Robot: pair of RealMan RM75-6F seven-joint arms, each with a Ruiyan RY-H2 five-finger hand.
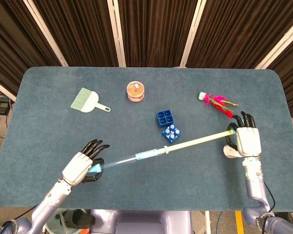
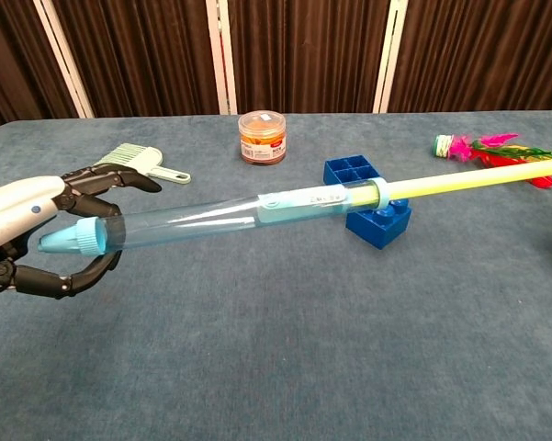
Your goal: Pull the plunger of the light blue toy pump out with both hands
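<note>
The light blue toy pump (image 1: 136,157) (image 2: 211,219) hangs above the table, slanting from lower left to upper right. Its clear barrel ends in a pale blue cap (image 2: 73,239), and my left hand (image 1: 83,166) (image 2: 32,234) grips that capped end. The yellow plunger rod (image 1: 197,140) (image 2: 478,177) sticks far out of the barrel's collar (image 2: 380,192). My right hand (image 1: 246,141) holds the rod's far end in the head view; the chest view cuts that hand off.
Two blue building blocks (image 1: 168,125) (image 2: 367,197) lie just behind the pump. A small orange-filled jar (image 1: 135,91), a pale green hand brush (image 1: 87,101) and a pink feathered toy (image 1: 217,102) sit further back.
</note>
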